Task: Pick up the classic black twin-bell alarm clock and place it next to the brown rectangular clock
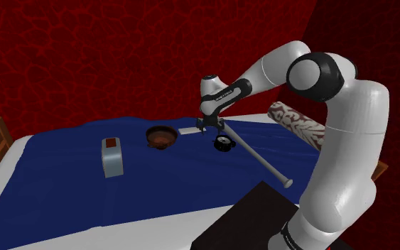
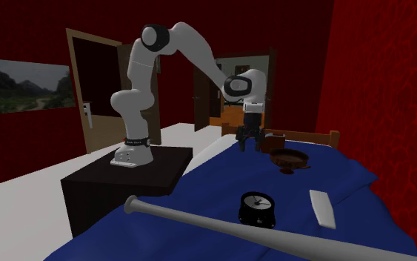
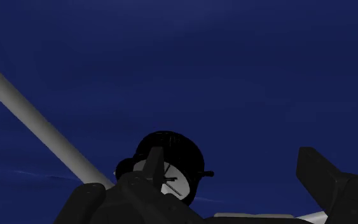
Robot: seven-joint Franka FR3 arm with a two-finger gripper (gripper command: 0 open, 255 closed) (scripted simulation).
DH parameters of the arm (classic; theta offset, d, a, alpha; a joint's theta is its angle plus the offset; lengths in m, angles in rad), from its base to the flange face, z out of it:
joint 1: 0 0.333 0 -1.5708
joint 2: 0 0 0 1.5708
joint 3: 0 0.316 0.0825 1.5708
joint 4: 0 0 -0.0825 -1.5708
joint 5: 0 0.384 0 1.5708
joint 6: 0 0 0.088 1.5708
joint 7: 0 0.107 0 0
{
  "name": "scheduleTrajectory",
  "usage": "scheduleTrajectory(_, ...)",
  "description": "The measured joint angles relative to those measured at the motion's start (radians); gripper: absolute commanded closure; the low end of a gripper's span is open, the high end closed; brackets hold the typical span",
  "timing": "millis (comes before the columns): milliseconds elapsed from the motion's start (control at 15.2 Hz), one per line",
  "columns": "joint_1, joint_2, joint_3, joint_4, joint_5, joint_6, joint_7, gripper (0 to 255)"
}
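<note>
the gripper (image 1: 205, 128) is seen w/ its fingers (image 3: 327, 181) spread wide and nothing clasped btwn them. it is hung over the blue bed cover (image 1: 63, 192), just beside the black twin-bell alarm clock (image 1: 223, 144) but apart from it. in the wrist view the clock's white dial is seen ahead of the fingers, untouched. the alarm clock is lying on its back on the cover twd the pillow (image 1: 298, 122) end of the bed, right by the grey bat (image 1: 262, 162); whether they touch cannot be told. the rectangular clock (image 1: 111, 157), grey w/ a brown top, is stood well apart, nearer the bed's wooden-framed end. a brown bowl (image 1: 161, 136) and a flat white item (image 1: 188, 131) are set btwn the two clocks, near the bed edge opposite the stand (image 1: 248, 213).
</note>
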State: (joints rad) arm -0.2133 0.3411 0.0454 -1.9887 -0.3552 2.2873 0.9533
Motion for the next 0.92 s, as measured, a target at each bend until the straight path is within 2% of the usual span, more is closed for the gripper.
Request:
scheduleTrajectory(462, -0.003, 0.235, -0.083, 0.240, -0.056, -0.012, 0.121, 0)
scheduleTrajectory(924, -0.023, 0.436, -0.149, 0.493, -0.060, -0.067, 0.190, 0)
